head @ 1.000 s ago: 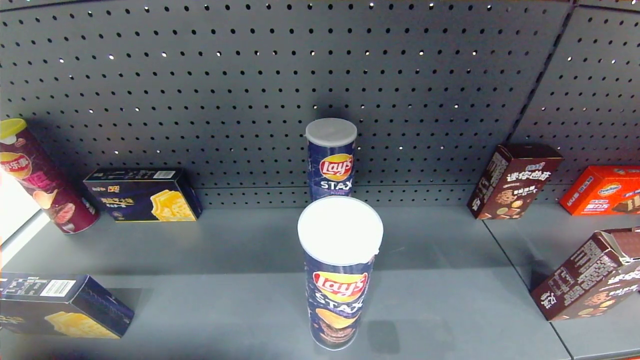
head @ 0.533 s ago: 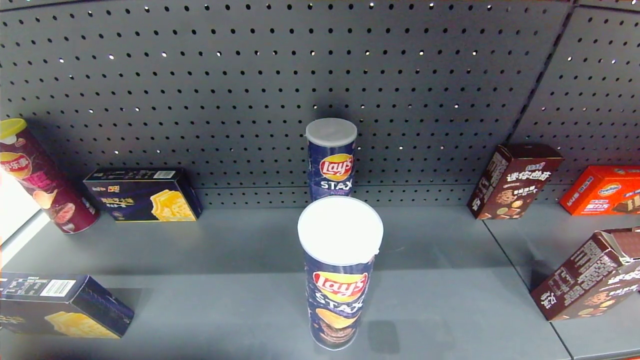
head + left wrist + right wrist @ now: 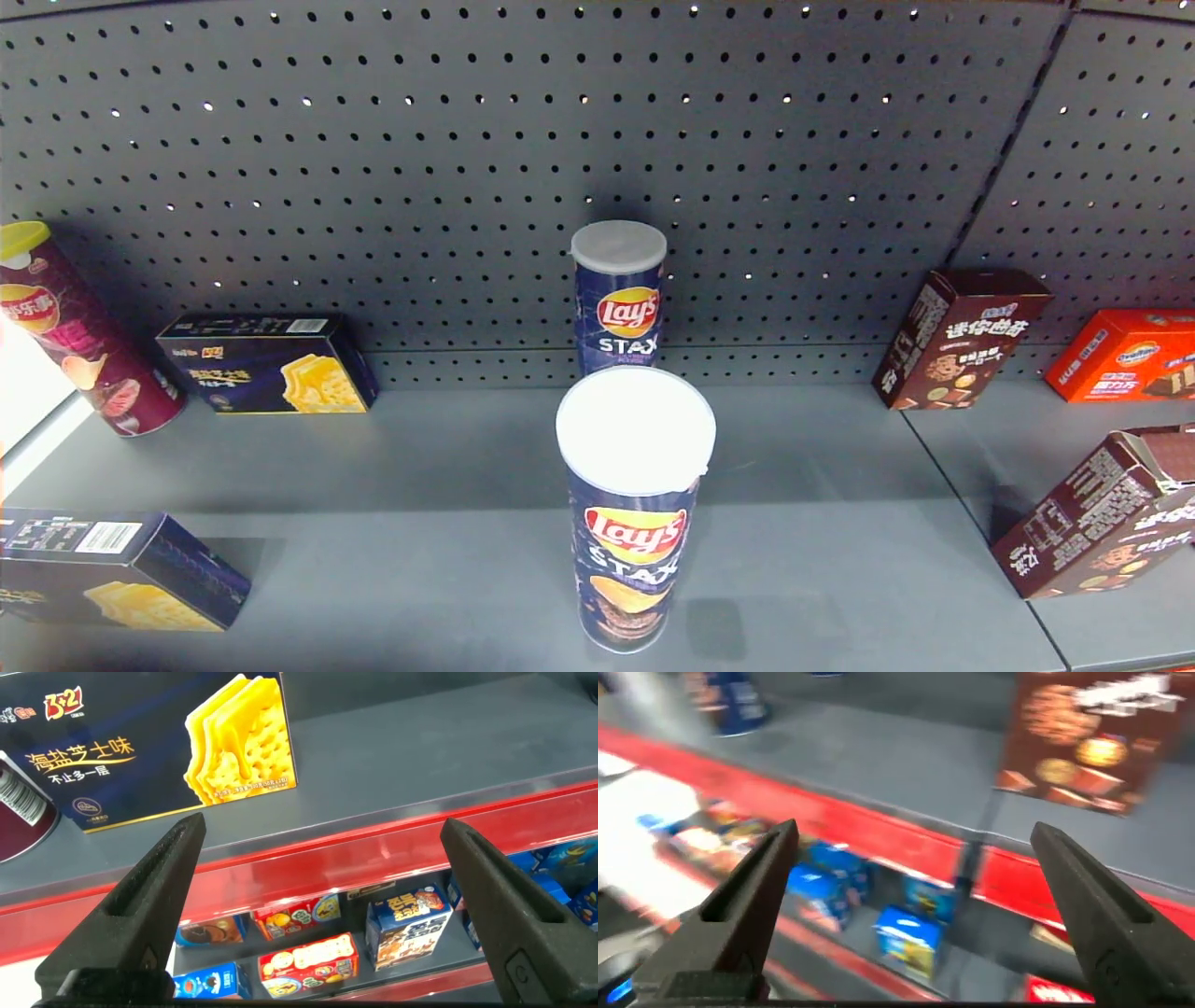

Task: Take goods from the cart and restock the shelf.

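Head view: the grey shelf (image 3: 840, 560) carries two dark blue chip cans, both upright, at the centre of the frame. The front chip can (image 3: 635, 532) stands low in the frame, near the shelf's front. The rear chip can (image 3: 618, 299) stands directly behind it against the perforated back panel (image 3: 373, 140), the two well apart. At the left edge stands a maroon chip can (image 3: 79, 350), with a dark blue cracker box (image 3: 271, 364) just beside it. A second cracker box (image 3: 121, 569) lies at lower left. At right are a brown biscuit box (image 3: 957, 341), an orange box (image 3: 1130, 355) and, at lower right, a second brown box (image 3: 1102, 518).

Left wrist view: the left gripper (image 3: 322, 826) is spread wide and holds nothing. It sits in front of the shelf's red edge strip (image 3: 374, 854). The cracker box stands on the shelf beyond the strip, and small blue packets (image 3: 406, 924) sit on the tier beneath.

Right wrist view: the right gripper (image 3: 915, 835) is likewise spread wide and empty, in front of the red strip. A brown box stands beyond the strip, and blue cartons (image 3: 910, 938) sit on the tier beneath. This picture is blurred; finer detail cannot be told.
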Robot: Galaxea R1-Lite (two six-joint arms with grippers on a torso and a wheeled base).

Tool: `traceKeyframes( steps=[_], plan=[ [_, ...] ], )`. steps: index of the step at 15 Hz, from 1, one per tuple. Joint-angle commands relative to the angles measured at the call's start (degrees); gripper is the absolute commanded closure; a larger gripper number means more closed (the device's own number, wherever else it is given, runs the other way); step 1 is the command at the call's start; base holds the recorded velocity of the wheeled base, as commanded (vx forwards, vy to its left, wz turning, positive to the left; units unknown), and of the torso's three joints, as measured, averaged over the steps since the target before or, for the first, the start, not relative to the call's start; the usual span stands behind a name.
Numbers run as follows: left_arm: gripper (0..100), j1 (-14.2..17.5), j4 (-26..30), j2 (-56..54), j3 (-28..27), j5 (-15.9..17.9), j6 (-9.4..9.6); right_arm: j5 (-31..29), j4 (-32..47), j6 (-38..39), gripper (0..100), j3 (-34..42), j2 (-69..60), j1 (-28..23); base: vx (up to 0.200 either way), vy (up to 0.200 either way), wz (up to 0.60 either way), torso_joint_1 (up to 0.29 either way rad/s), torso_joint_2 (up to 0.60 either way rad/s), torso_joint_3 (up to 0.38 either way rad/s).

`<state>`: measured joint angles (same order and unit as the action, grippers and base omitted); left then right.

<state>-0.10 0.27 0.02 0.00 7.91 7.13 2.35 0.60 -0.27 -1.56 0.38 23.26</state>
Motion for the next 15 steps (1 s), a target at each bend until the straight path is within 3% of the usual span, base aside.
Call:
traceKeyframes(
  steps=[1, 7, 9, 12, 15],
  plan=[
    [0, 0.01, 0.0, 0.06, 0.0, 0.0, -0.01, 0.11, 0.02, -0.08, 0, -0.02, 2.08, -5.51, 0.0, 0.0, 0.0, 0.0, 0.0, 0.0],
    [0, 0.01, 0.08, 0.06, -0.09, 0.0, -0.01, -6.48, 0.02, -0.96, 0, 0.07, 4.72, -8.05, 0.0, 0.0, 0.0, 0.0, 0.0, 0.0],
    [0, 0.01, 0.08, 0.06, -0.09, 0.0, -0.01, -5.43, -0.25, -0.87, 0, 1.38, 6.65, -12.1, 0.0, 0.0, 0.0, 0.0, 0.0, 0.0],
    [0, 0.01, 0.08, 0.06, -0.09, 0.0, -0.01, -5.43, -0.25, -0.87, 0, 1.38, 6.92, -13.33, 0.0, 0.0, 0.0, 0.0, 0.0, 0.0],
    [0, 0.01, 0.17, 0.06, -0.09, 0.0, -0.01, -5.34, -0.25, -0.87, 0, 1.47, 8.32, -22.91, 0.0, 0.0, 0.0, 0.0, 0.0, 0.0]
  ],
)
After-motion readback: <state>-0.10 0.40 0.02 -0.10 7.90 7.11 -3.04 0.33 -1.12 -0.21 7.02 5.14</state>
